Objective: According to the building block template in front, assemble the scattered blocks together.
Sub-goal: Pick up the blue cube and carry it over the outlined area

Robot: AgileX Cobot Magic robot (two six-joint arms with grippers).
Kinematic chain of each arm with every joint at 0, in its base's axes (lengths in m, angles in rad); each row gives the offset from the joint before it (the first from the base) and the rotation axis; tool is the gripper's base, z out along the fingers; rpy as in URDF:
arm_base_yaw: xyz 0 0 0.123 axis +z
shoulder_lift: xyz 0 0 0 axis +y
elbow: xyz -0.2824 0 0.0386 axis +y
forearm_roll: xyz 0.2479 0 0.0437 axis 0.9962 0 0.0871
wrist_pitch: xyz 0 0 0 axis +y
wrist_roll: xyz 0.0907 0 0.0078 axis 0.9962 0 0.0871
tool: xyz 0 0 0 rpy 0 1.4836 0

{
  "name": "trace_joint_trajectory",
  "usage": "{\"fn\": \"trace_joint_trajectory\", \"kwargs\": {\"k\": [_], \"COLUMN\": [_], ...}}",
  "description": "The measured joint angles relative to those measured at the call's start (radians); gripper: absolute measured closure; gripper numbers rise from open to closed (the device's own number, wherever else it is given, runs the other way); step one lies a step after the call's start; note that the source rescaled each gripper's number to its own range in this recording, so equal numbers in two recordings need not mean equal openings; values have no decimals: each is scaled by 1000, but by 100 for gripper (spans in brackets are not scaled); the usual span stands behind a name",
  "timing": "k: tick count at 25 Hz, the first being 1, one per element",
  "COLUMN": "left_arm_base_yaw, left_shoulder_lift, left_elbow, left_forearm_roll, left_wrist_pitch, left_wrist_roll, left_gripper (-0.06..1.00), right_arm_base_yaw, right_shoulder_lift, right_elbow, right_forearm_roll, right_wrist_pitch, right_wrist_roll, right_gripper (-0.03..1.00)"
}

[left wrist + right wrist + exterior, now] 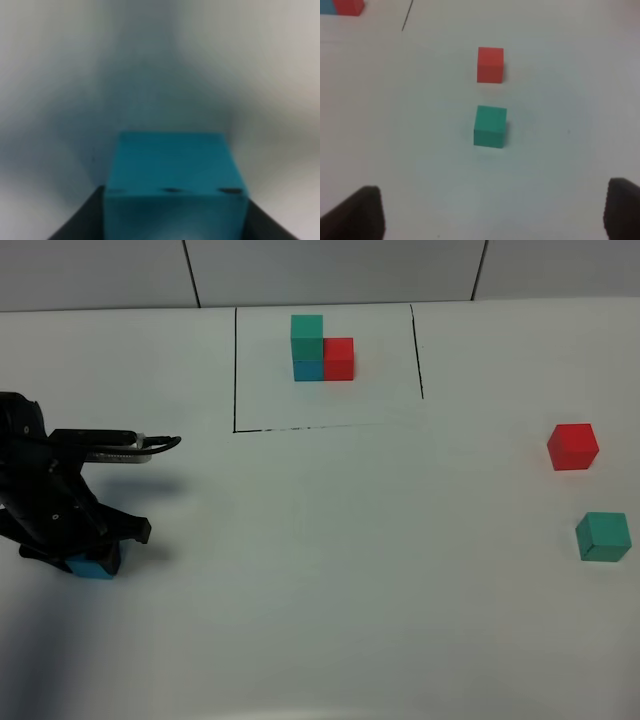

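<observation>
Blue cube, first of the scattered blocks, sits between the dark fingers of your left hand, low at the left edge of the counter. The wrist picture is soft, but both fingers appear pressed against the cube's sides, so treat it as gripped. Whether it rests on the surface or hangs just clear cannot be told.

Taking blue first makes sense. At the far middle, inside the black outline, the template shows blue as the base, with green stacked on it and red touching its right side. Whatever you build has to start from that bottom block.

Over on the right lie the red cube and, nearer the camera, the green cube. They are apart from each other, and nothing touches either one.

Your right hand does not show in the high view. Its own camera shows the jaws spread wide and empty, looking over both cubes with green the closer, well placed to fetch either.

Likely next: carry blue toward the open middle, where red can be set beside it and green on top.
</observation>
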Motion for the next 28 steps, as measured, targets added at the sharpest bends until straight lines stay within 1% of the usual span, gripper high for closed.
{"fn": "trace_joint_trajectory", "kwargs": {"k": [3, 7, 10, 12, 14, 16, 17, 21, 24, 26, 28], "left_arm_base_yaw": [0, -2, -28, -61, -110, -158, -184, -275, -341, -379, -414], "left_shoulder_lift": [0, 0, 0, 0, 2, 18, 32, 126, 214, 276, 345], "left_elbow": [-35, -82, -125, -157, -206, -274, -318, -504, -629, -708, -797], "left_forearm_roll": [12, 12, 12, 12, 12, 32, 40, 46, 60, 84, 106], "left_wrist_pitch": [43, 113, 163, 172, 177, 198, 219, 342, 415, 447, 471], "left_wrist_roll": [12, 90, 152, 209, 266, 318, 339, 476, 570, 615, 636], "left_gripper": [93, 93, 93, 93, 93, 93, 93, 93, 93, 93, 93], "right_arm_base_yaw": [0, 0, 0, 0, 0, 0, 0, 0, 0, 0, 0], "right_shoulder_lift": [0, 0, 0, 0, 0, 0, 0, 0, 0, 0, 0], "right_elbow": [0, 0, 0, 0, 0, 0, 0, 0, 0, 0, 0], "right_forearm_roll": [0, 0, 0, 0, 0, 0, 0, 0, 0, 0, 0], "right_wrist_pitch": [0, 0, 0, 0, 0, 0, 0, 0, 0, 0, 0], "right_wrist_roll": [0, 0, 0, 0, 0, 0, 0, 0, 0, 0, 0], "right_gripper": [15, 15, 15, 15, 15, 15, 15, 15, 15, 15, 15]}}
